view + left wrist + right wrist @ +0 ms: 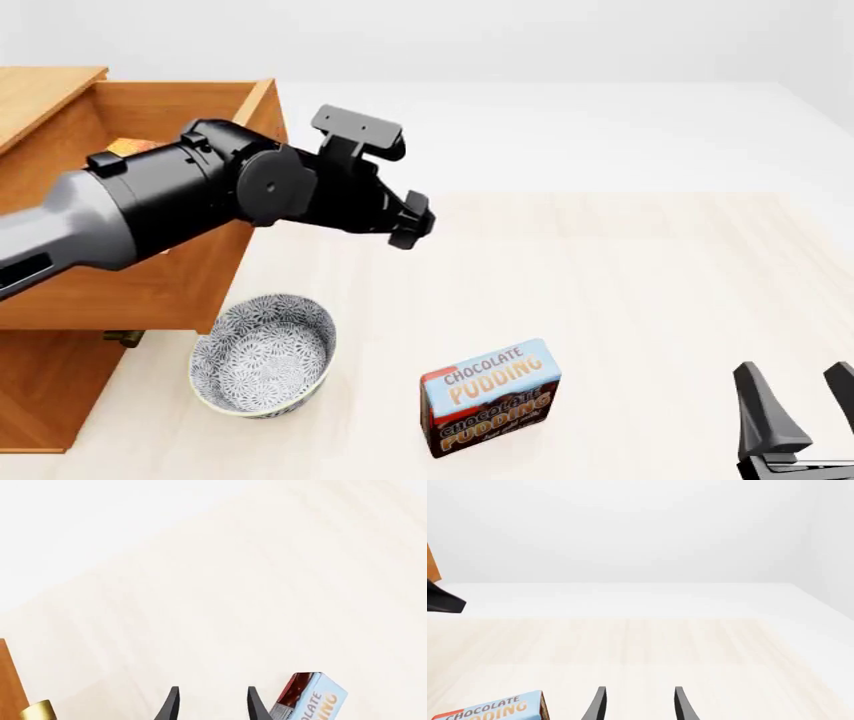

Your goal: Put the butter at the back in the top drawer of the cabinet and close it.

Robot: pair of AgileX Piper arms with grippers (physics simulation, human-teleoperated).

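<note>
The cabinet (40, 90) stands at the table's left, and its top drawer (160, 290) is pulled out. Inside the drawer a small orange patch of the butter (130, 147) shows; my left arm hides the rest. My left gripper (411, 222) hangs just right of the drawer, above the table. In the left wrist view it (210, 705) is open with nothing between its fingers. My right gripper (801, 400) sits low at the front right, open and empty, as its own wrist view (637, 705) also shows.
A patterned bowl (263, 355) sits in front of the drawer. A chocolate pudding box (490, 397) stands upright to the bowl's right, also in the wrist views (313, 697) (494, 710). A brass handle (123, 338) shows under the drawer's front.
</note>
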